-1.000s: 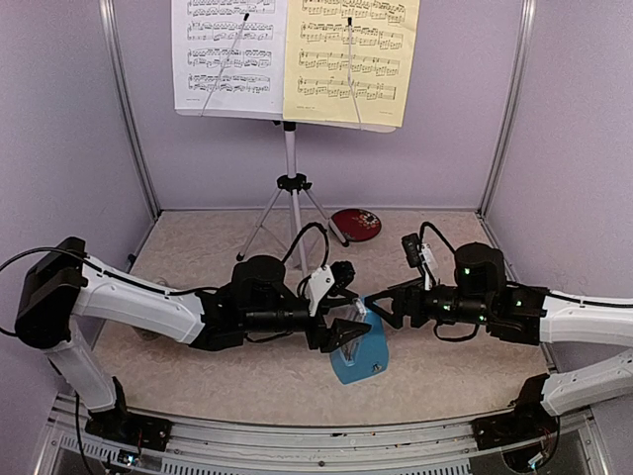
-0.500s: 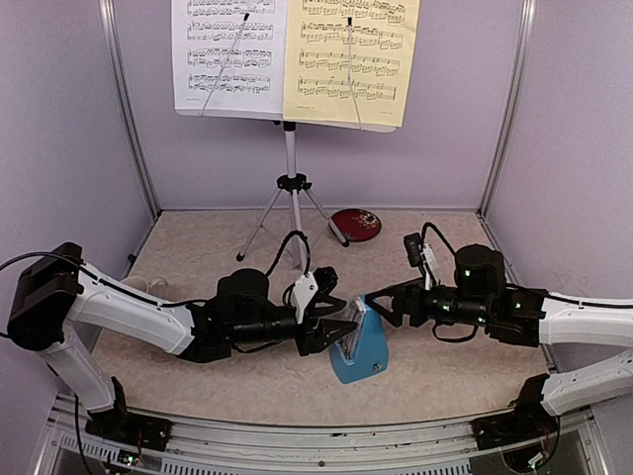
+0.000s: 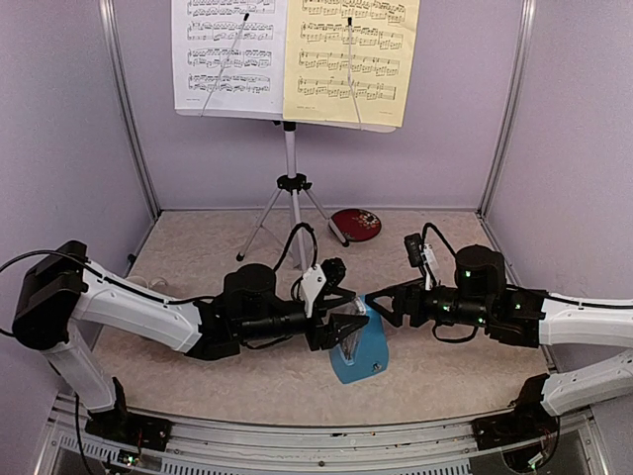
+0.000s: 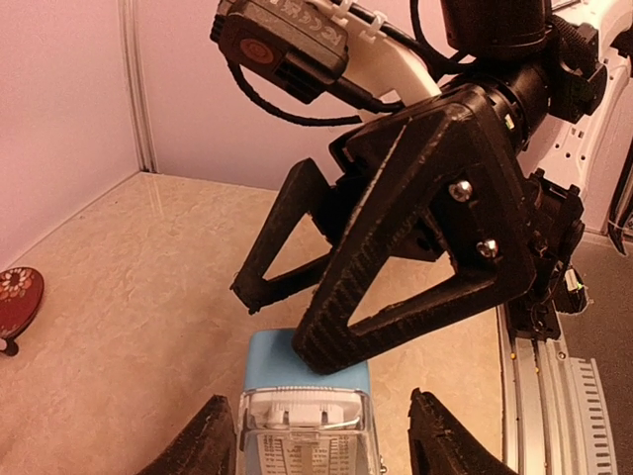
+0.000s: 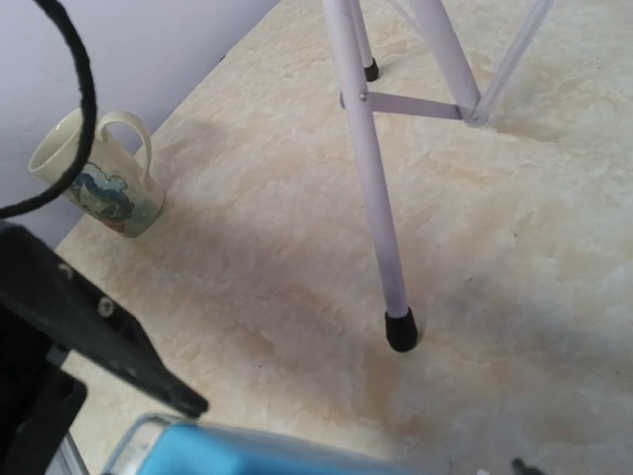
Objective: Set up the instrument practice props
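Left gripper (image 4: 321,440): jaws spread, one finger (image 4: 206,442) on each side of the clear cover (image 4: 307,430) of the metronome (image 4: 267,361). There's a small gap on the cover's right side. The left side is too tight to call contact. Not clamped, going by the wrist view.

Right gripper (image 4: 280,325): jaws wide apart, holding nothing. It points in from the opposite side, nose to nose with the left one. Its nearer finger hangs over the metronome's blue top, contact unclear.

Metronome: blue body, clear cover on the side facing the left arm, scale marks visible through it. It sits near the front edge of the table (image 3: 198,381), a bit right of centre, between the two grippers.

Music stand (image 3: 290,148): upright on its tripod (image 3: 294,184) at the back edge, centre. White sheet (image 3: 229,54) on the left, yellow sheet (image 3: 351,59) on the right, side by side, each under a thin retaining arm.

Red plate (image 3: 356,225): at the back edge, just right of the tripod. Mug (image 5: 99,178): upright by the left edge, well apart from the metronome.
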Tool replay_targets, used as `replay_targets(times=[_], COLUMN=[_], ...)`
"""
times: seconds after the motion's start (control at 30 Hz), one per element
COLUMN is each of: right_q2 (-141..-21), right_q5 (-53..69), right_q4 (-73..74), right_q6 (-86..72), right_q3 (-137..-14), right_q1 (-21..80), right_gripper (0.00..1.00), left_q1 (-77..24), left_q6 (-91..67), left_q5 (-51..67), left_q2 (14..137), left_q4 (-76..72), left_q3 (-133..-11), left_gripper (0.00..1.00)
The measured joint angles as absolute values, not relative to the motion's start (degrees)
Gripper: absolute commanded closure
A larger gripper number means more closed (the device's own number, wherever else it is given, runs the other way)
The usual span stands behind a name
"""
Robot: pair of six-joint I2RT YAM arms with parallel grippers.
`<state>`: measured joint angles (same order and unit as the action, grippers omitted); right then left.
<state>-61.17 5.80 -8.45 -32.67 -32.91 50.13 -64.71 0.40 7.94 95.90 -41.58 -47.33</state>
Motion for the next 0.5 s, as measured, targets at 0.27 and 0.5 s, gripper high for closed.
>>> replay_targets(times=[0.27, 0.5], right_q2=[-61.12, -61.08], right_q5=[5.74, 5.98], right_q4=[-9.04, -9.26], right_q6=[-33.04, -34.09], right_q3=[-32.47, -32.21], right_q1=[50.13, 50.33], right_gripper=[0.18, 0.2], left_q1=[-64.1, -63.48], left_q6=[0.23, 0.21], left_q5=[7.84, 9.21], left_q2=[96.49, 96.47], left_q4=[-42.24, -47.35], left_q3=[-47.29, -44.23], left_gripper=[0.64, 0.72])
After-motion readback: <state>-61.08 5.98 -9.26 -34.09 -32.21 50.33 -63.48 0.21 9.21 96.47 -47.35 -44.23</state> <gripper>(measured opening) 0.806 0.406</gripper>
